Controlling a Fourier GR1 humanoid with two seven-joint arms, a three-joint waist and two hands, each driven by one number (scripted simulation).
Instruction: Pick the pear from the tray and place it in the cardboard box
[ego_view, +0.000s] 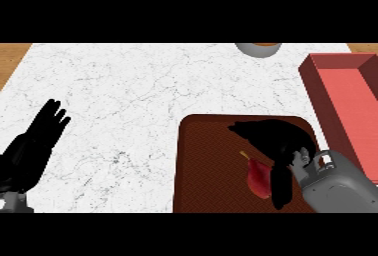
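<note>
No legible text, labels, brands, numbers or signs anywhere in view. None on the white marbled desk (148, 90), none on the brown tray (214, 165), none on the red box (347, 95), none on the grey vessel (258, 49) at the far edge.

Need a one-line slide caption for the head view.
Right hand reaching for the red pear on the brown tray; left hand rests open.
</note>
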